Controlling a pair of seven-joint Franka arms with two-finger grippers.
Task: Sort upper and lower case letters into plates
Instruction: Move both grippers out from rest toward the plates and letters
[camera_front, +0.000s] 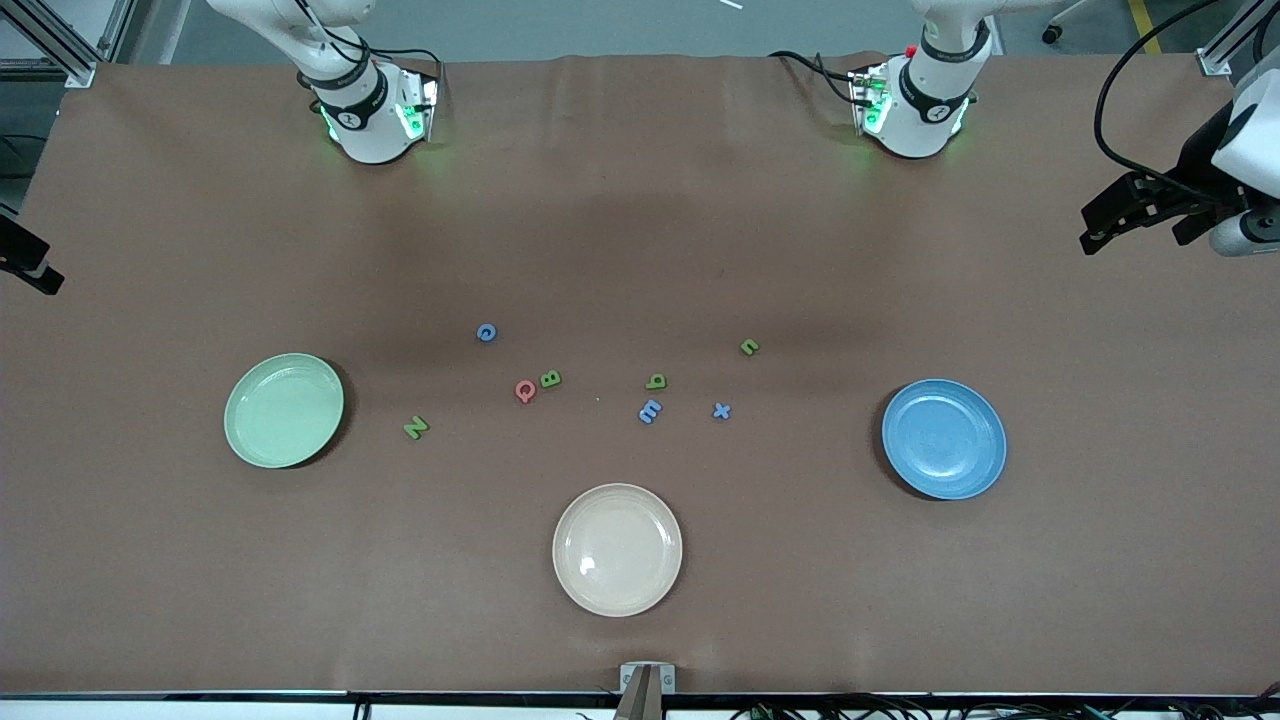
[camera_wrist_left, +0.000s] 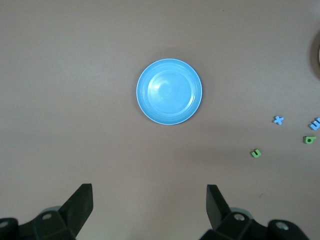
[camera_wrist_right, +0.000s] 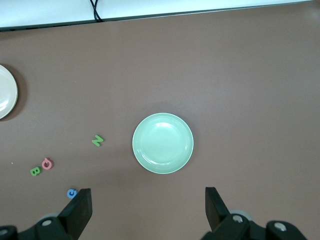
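The light green plate (camera_front: 284, 410) lies toward the right arm's end of the table and the blue plate (camera_front: 944, 438) toward the left arm's end; both are empty. Between them lie small letters: blue c (camera_front: 486, 333), red Q (camera_front: 525, 390), green B (camera_front: 550, 379), green N (camera_front: 416, 427), green q (camera_front: 656, 381), blue m (camera_front: 650, 411), blue x (camera_front: 721, 411), green u (camera_front: 749, 347). My left gripper (camera_wrist_left: 150, 200) is open and empty, high above the table near the blue plate (camera_wrist_left: 169, 91). My right gripper (camera_wrist_right: 148, 202) is open and empty, high near the green plate (camera_wrist_right: 162, 143).
A cream plate (camera_front: 617, 549) lies empty nearer the front camera than the letters. The left gripper (camera_front: 1135, 225) hangs at the table's end by the left arm, and the right gripper (camera_front: 35, 268) shows partly at the other end. The table top is brown.
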